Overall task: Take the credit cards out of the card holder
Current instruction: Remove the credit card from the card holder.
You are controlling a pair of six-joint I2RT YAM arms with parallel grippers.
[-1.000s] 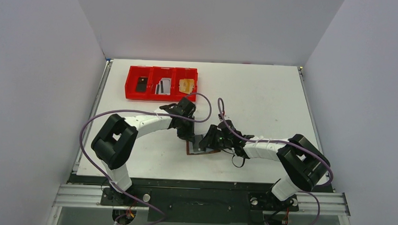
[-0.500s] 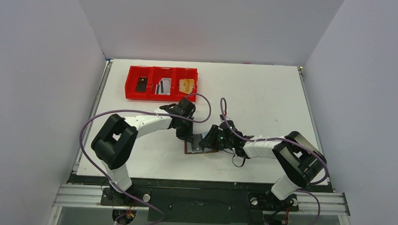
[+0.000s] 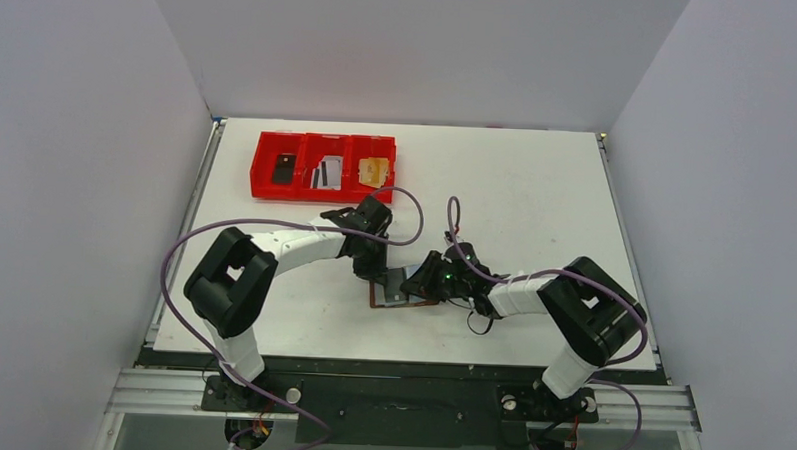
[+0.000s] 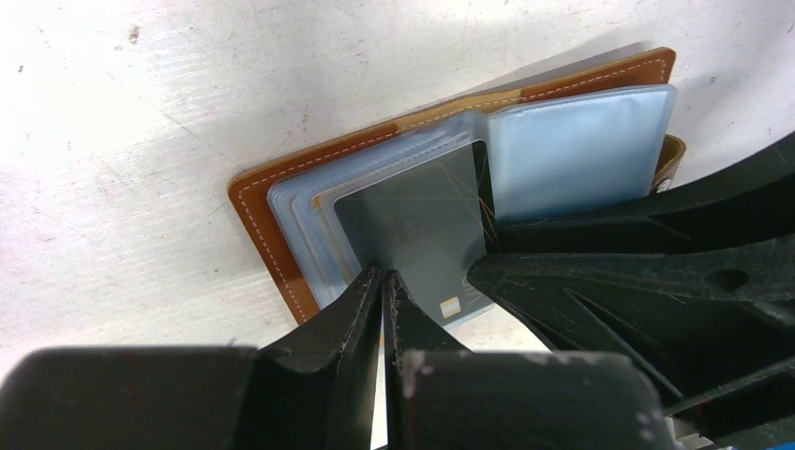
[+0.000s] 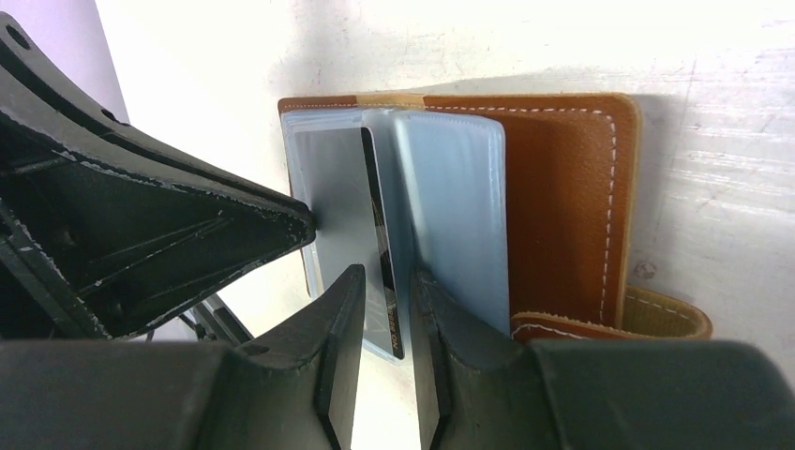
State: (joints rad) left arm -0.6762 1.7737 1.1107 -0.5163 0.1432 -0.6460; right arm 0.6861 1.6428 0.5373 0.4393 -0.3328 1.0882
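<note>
An open brown card holder (image 3: 404, 290) lies flat on the white bench (image 3: 536, 190), near its front edge, between two robot arms. The left tool (image 4: 382, 281), fingers pressed together with nothing between them, bears down on the holder at the near edge of a grey credit card (image 4: 412, 225). The right tool (image 5: 386, 277), narrowly parted, straddles that card's free edge and seems not yet to pinch it. Risks: its fingers may catch the pale plastic sleeve (image 5: 450, 216) beside the card and lift the whole holder; a shallow grip could slip off; the left tool's pressure might pin the card in its pocket.
</note>
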